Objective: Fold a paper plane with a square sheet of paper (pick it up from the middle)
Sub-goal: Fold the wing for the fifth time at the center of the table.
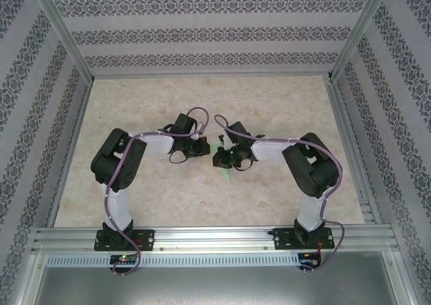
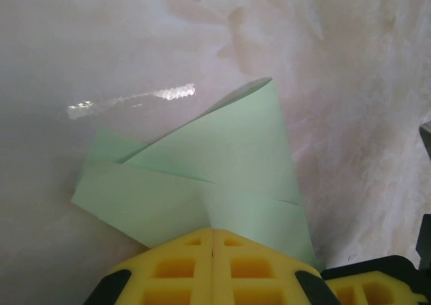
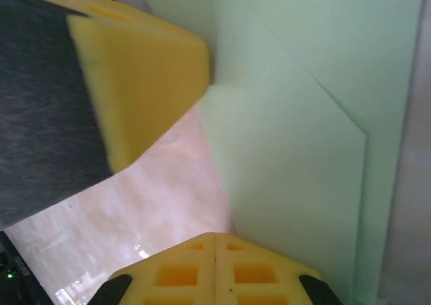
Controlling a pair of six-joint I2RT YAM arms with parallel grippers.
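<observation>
Two robot arms, the left arm [image 1: 118, 163] and the right arm [image 1: 313, 167], are meeting at the middle of the marbled worktop [image 1: 283, 103]. One square sheet of paper [image 2: 229, 157], pale green and creased into several overlapping flaps, is sitting between them. The left tool [image 2: 213, 236] is clamping its two yellow fingers [image 2: 175, 268] tight on the sheet's near edge, with the flaps fanning away beyond it. The right tool [image 3: 215, 238] is likewise pinching the same sheet, fingers pressed together, with one yellow finger of the other tool close beside it. Whether the sheet is touching the worktop cannot be told.
</observation>
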